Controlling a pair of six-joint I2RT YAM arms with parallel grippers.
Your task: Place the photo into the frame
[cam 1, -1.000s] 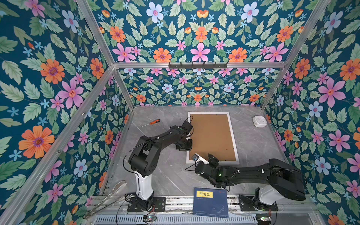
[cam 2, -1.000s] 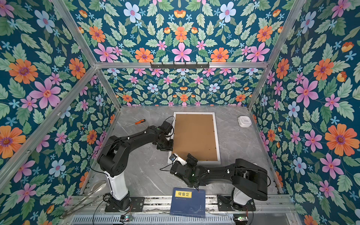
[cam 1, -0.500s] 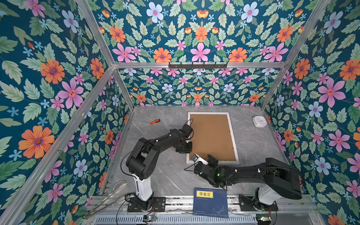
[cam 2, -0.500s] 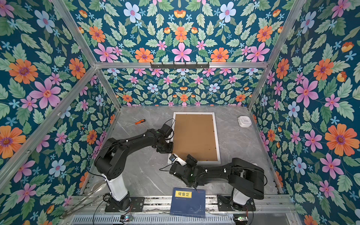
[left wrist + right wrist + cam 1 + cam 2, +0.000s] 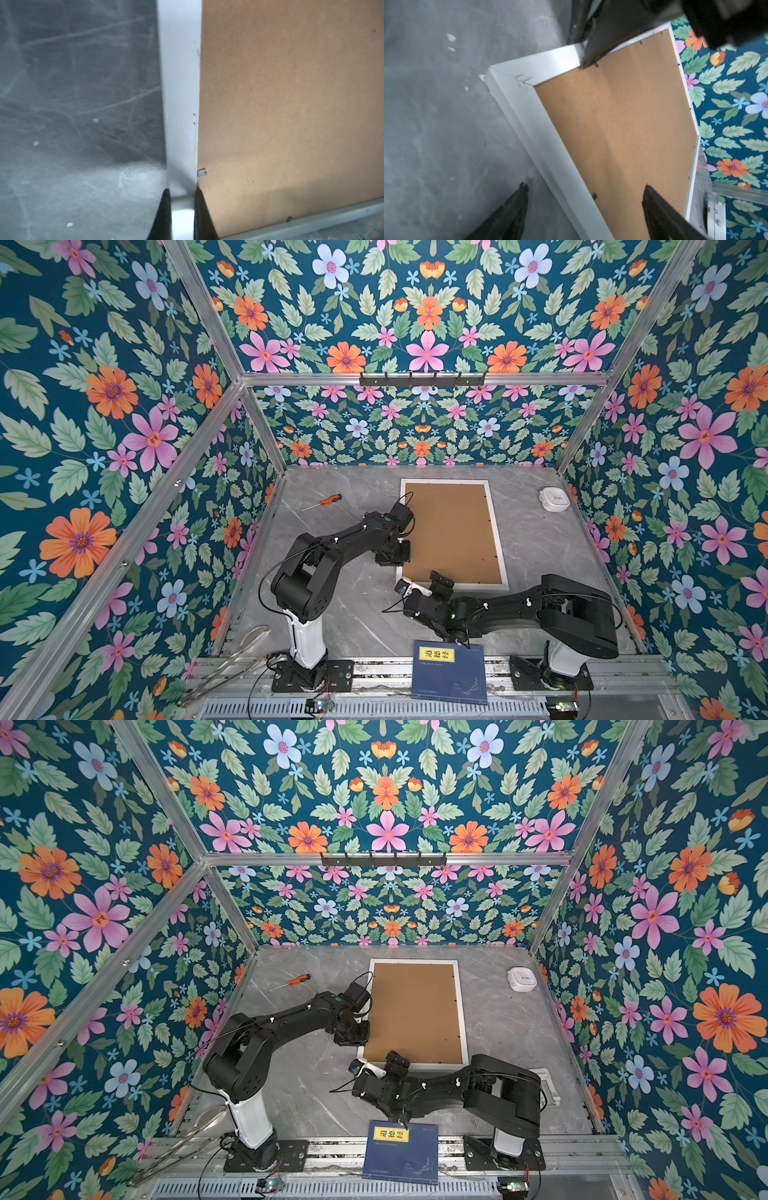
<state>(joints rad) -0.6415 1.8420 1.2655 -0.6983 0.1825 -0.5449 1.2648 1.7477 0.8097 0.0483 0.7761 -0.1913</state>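
grey marble table point(image 5: 353, 614), left gripper point(image 5: 181, 190) clamped on the frame point(image 5: 180, 83) rail, right gripper point(image 5: 585, 185) spread apart over near rail

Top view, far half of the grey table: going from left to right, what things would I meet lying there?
Orange-handled screwdriver → large white rectangular picture frame, lying back up → small white rounded plastic device.

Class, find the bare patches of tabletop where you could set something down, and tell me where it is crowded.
Bare: the table between the left arm and the blue book; the strip between the frame and the white device. Crowded: the frame's near left corner, where the left end effector and right end effector work.
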